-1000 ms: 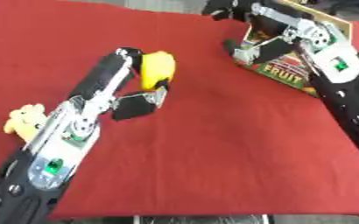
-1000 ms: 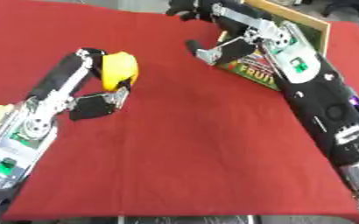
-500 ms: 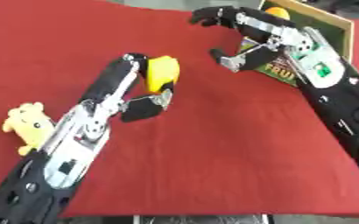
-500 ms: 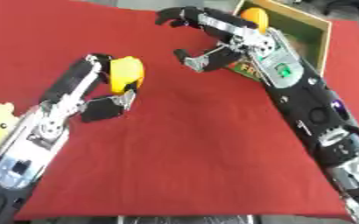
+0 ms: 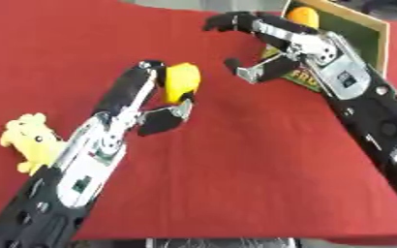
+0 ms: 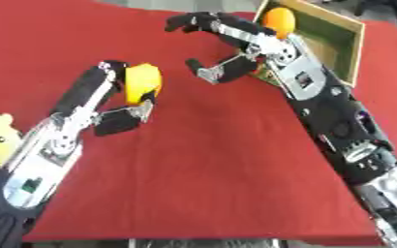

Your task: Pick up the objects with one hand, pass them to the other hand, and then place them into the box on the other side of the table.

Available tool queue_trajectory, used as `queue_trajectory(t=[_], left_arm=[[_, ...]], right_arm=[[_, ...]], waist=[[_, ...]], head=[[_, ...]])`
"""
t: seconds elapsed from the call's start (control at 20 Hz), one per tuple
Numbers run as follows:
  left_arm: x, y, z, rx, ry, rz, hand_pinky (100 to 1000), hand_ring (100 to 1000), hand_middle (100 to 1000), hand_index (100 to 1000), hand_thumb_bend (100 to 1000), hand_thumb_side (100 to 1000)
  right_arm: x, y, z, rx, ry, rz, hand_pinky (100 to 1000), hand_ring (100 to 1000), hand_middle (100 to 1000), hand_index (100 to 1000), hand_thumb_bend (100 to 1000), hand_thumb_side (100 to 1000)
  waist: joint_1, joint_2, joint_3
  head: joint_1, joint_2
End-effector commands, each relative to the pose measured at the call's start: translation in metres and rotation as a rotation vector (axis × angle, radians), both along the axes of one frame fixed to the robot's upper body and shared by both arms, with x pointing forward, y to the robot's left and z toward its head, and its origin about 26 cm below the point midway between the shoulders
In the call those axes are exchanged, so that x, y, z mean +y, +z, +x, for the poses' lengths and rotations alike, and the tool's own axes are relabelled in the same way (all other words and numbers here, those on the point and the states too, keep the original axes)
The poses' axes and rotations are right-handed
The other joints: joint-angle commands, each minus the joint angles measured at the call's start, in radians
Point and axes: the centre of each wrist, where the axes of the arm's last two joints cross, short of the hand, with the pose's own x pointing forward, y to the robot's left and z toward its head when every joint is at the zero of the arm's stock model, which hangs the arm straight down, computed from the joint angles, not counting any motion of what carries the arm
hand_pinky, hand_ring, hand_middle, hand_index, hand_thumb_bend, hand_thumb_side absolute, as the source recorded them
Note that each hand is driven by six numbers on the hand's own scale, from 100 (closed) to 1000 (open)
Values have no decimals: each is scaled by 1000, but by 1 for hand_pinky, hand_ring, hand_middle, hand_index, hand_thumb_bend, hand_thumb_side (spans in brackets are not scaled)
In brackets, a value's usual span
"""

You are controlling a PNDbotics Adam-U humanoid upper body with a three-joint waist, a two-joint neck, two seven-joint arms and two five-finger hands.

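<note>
Left hand (image 5: 155, 97), 1 yellow object (image 5: 180, 82)

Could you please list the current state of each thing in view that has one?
Left hand: curled round a yellow rounded object, held above the red tablecloth.
Right hand: open, empty, fingers spread toward the yellow object.
Wooden box: open-topped, holding an orange ball.
Yellow plush toy: lying on the cloth, untouched.
</note>
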Motion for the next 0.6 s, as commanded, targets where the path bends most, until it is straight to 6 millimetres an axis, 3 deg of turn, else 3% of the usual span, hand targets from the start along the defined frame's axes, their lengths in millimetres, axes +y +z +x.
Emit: queue_trajectory(t=[0.05, 0.35, 0.5, 0.6], left_arm=[[-8, 9, 1, -39, -9, -12, 619, 624, 557, 601, 100, 439], [-15, 9, 5, -45, -5, -10, 620, 624, 557, 600, 100, 433], [-17, 10, 7, -55, 1, -6, 620, 624, 557, 600, 100, 428], [-17, 10, 8, -63, 2, -3, 621, 624, 557, 600, 100, 414]], right_arm=[[4, 11, -1, -219, 285, -334, 961, 1000, 902, 1000, 100, 149], [9, 11, -1, -203, 293, -351, 953, 1000, 896, 999, 100, 242], [12, 11, -2, -177, 284, -356, 951, 1000, 893, 1000, 100, 340], [14, 10, -3, -160, 280, -357, 950, 1000, 893, 1000, 100, 348]], waist=[[2, -14, 1], [1, -14, 3], [0, -14, 2], [-1, -14, 1]], head=[[-4, -11], [-9, -12], [-9, -14], [-7, -12]])
